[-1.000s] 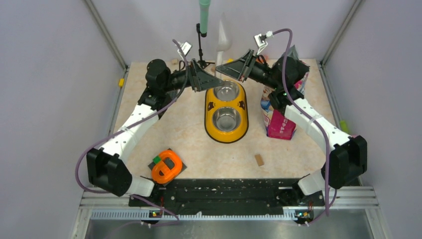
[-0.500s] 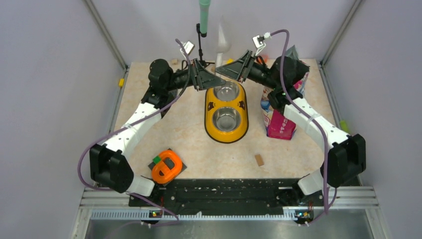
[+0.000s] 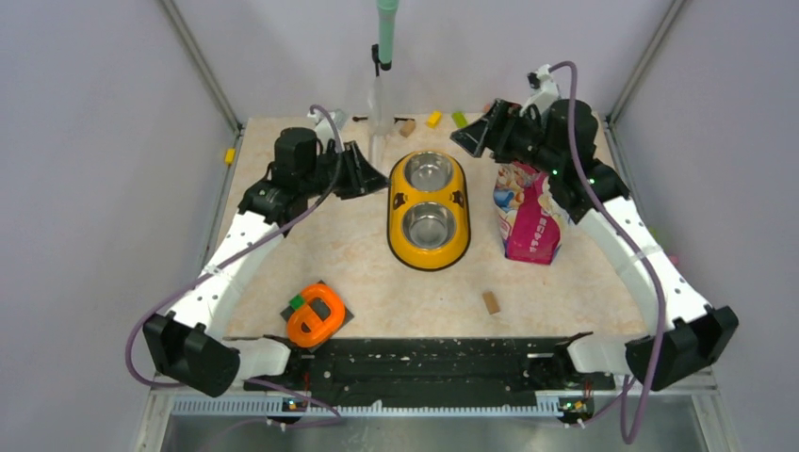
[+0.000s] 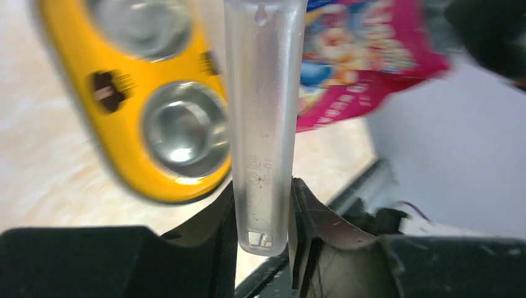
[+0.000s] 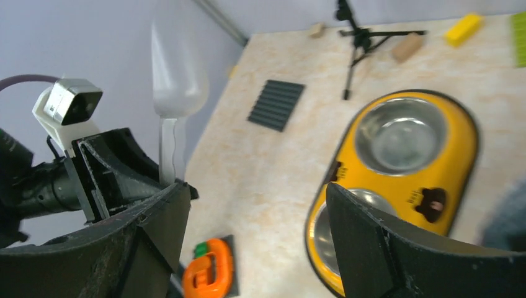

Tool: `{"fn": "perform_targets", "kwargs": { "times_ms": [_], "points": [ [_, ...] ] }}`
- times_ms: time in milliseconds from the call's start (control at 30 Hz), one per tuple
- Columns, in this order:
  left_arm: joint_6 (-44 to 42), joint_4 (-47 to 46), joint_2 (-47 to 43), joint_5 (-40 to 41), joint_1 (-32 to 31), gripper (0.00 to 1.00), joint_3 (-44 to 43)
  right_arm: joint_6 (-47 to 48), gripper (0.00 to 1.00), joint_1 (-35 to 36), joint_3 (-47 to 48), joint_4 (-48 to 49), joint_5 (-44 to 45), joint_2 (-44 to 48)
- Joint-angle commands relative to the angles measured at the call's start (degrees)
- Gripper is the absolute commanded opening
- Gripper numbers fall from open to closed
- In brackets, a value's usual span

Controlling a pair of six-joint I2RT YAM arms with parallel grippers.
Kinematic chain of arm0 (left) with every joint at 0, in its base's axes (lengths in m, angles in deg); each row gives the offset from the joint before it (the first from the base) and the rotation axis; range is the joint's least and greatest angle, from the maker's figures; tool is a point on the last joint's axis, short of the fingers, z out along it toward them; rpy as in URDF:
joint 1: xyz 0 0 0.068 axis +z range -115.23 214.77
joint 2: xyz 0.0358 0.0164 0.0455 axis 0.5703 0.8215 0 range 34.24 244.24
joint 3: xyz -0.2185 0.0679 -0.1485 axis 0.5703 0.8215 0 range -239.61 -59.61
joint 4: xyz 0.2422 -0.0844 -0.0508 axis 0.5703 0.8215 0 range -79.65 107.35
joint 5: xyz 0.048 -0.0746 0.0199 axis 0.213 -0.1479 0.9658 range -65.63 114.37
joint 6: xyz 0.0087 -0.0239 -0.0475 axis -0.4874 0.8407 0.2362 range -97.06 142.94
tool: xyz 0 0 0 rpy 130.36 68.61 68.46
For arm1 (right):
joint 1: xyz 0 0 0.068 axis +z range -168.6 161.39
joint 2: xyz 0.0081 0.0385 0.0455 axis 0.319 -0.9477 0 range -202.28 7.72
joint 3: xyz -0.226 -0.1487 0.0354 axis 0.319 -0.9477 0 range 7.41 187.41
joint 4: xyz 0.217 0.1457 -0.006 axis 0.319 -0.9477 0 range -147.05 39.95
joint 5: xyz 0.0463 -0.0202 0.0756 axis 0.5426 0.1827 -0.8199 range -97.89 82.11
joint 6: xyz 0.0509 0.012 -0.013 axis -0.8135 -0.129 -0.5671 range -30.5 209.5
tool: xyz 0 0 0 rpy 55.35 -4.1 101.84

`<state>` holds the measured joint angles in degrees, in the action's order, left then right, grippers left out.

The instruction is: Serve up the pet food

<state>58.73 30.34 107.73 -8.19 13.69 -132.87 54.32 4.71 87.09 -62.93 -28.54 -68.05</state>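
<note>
A clear plastic scoop (image 3: 378, 105) stands upright, its handle (image 4: 263, 124) clamped between the jaws of my left gripper (image 4: 263, 214), left of the yellow double-bowl feeder (image 3: 429, 209). The right wrist view shows the scoop's bowl (image 5: 177, 68) sticking up above the left gripper (image 5: 164, 177). Both steel bowls (image 3: 430, 224) look empty. The pink pet food bag (image 3: 528, 212) stands right of the feeder; no kibble shows. My right gripper (image 3: 481, 132) hovers open just left of the bag's far end, with nothing between its fingers (image 5: 384, 248).
A camera stand (image 3: 382, 56) rises at the back centre, with small blocks (image 3: 433, 120) beside it. An orange ring toy (image 3: 316, 315) lies on a dark mat at the front left. A tan wooden block (image 3: 490, 301) lies at the front right.
The right gripper opened, let go of the scoop and drew back to the right. The left gripper shut on the scoop's handle and carried it left, off the far bowl.
</note>
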Motion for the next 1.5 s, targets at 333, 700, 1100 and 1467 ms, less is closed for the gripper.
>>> {"fn": "perform_targets", "kwargs": {
  "times_ms": [333,700,1100,1467],
  "points": [
    [-9.4,8.9,10.6,45.8,0.4,0.0,4.7,8.7,0.8,-2.2,0.6,-12.0,15.0,6.5],
    [-11.0,0.3,27.0,48.7,0.3,0.0,0.7,7.7,0.8,-2.3,-0.9,-13.3,16.0,7.7],
    [-11.1,-1.6,36.3,46.8,0.4,0.0,-4.7,7.3,0.8,-2.2,-1.8,-13.8,15.7,7.7],
    [-10.9,6.5,41.0,45.5,0.6,0.44,-11.2,8.2,0.79,-2.3,-1.9,-15.6,16.4,9.0]
  ]
}}
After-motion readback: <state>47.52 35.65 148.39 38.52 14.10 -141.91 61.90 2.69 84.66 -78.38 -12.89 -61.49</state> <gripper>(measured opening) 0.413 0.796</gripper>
